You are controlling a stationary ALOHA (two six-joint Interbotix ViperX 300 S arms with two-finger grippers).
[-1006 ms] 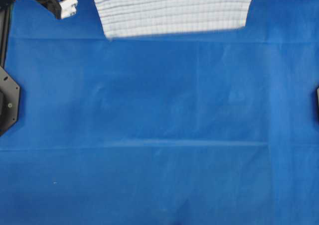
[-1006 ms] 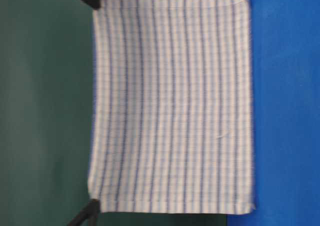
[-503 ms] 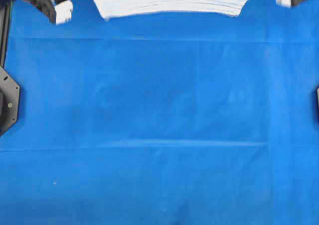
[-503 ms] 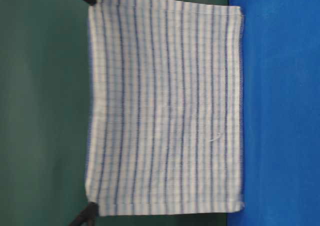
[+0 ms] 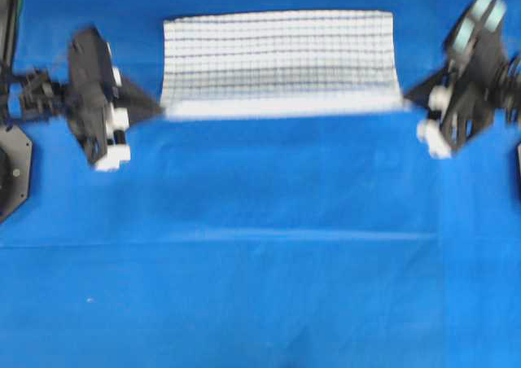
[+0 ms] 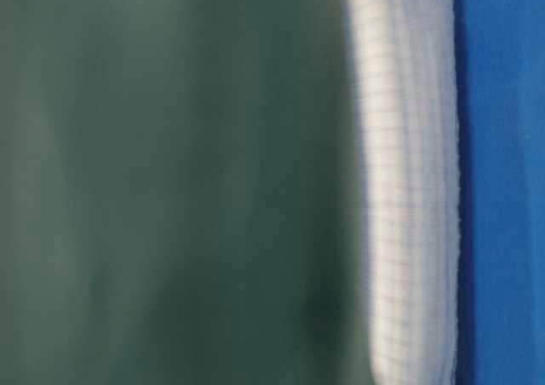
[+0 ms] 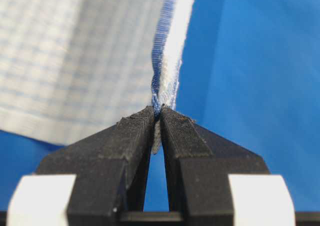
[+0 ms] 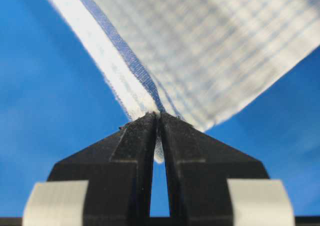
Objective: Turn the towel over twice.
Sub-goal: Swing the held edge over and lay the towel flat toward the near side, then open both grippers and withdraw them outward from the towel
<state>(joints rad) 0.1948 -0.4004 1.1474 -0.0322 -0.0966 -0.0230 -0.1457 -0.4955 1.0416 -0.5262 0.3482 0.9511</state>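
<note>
The towel (image 5: 277,59), white with thin dark-blue stripes, is stretched between my two grippers over the far half of the table. My left gripper (image 5: 156,107) is shut on its near left corner, the hem (image 7: 165,81) pinched between the black fingertips. Its near right corner is pinched the same way by my right gripper (image 5: 409,99), with the hem (image 8: 135,93) running off from the jaws. In the table-level view the towel (image 6: 409,189) is a blurred white band just above the table top. Both arms are motion-blurred.
A plain blue covering (image 5: 269,262) lies over the whole table, with faint creases across it. Black mounts sit at the left edge (image 5: 12,168) and right edge (image 5: 518,168). A dark green backdrop (image 6: 170,181) stands behind the table.
Both grippers have swung toward the near side and down with the towel. It hung upright at the far edge before; now it lies low and nearly flat above the table.
</note>
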